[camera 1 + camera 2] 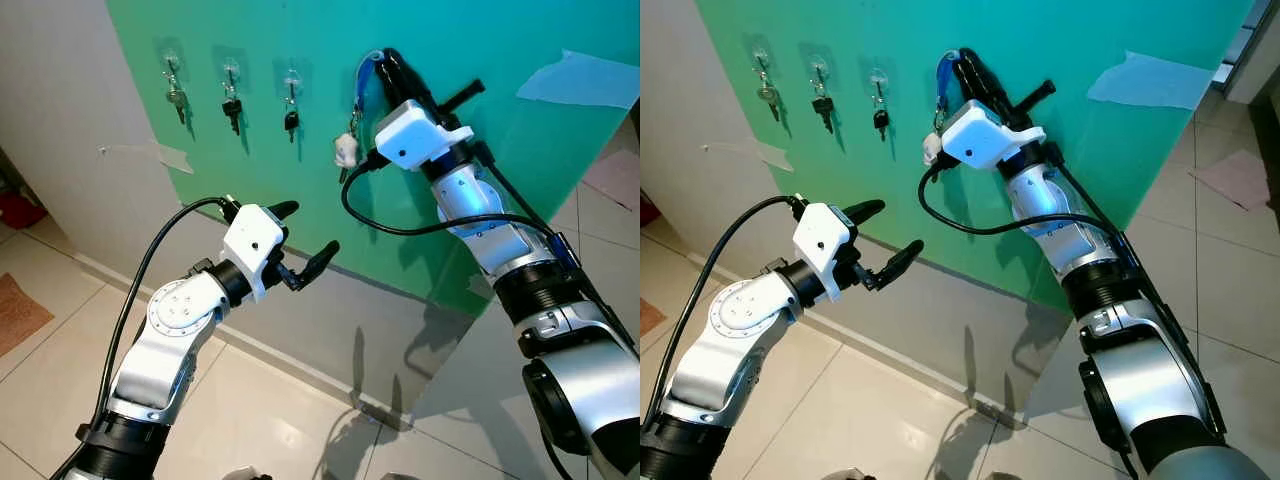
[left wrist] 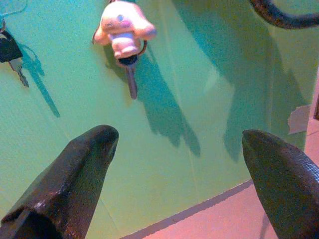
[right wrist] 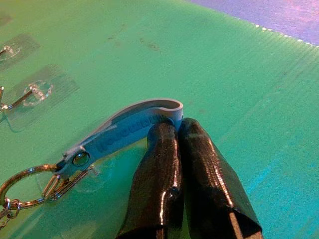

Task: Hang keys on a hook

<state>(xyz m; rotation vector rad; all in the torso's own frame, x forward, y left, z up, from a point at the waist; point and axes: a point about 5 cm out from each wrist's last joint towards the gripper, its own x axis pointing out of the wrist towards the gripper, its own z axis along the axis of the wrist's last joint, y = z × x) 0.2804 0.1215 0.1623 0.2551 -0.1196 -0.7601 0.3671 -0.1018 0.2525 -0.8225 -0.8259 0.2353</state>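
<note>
A green board hangs on the wall with three clear hooks, each bearing a key. My right gripper is raised against the board, shut on a blue strap of a key set. From the strap hang a key ring, a white plush charm and a key. Another clear hook shows close by in the right wrist view. My left gripper is open, held low in front of the board, below the charm, with nothing between its fingers.
The board hangs above a tiled floor against a grey wall. Pale tape patches stick to the board's upper right. A black cable loops below my right wrist.
</note>
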